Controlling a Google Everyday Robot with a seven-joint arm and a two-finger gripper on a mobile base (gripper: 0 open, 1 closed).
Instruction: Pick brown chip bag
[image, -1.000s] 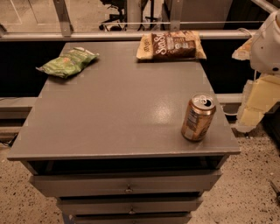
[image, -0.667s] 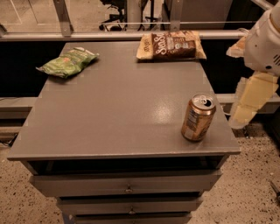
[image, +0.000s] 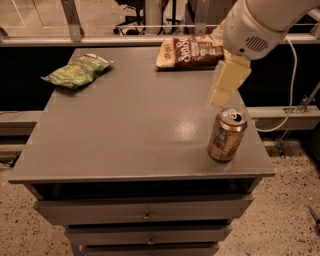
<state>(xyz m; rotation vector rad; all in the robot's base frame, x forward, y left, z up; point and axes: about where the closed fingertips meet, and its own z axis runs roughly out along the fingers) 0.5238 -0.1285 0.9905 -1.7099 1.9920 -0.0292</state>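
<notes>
Plainly the pick is hardly begun: the brown bag (image: 190, 51) lies flat and ungrasped at the far edge of the worktop (image: 125, 130), beyond the gripper (image: 222, 92) and slightly to its camera-left, with its right end hidden behind the arm. The approach, the descent, the grasp and the lift are all left to do.

The gripper hangs in the air above the worktop's right side, touching nothing. Its fingers are wide apart. It points downward with a slight slant, its tip nearer the camera than its wrist. The white arm housing sits above and behind it, reaching in from the upper right.

The can (image: 227, 134) stands upright just below and in front of the gripper — near enough that a low move could knock it. The green bag (image: 77, 70) lies well off to its camera-left.
</notes>
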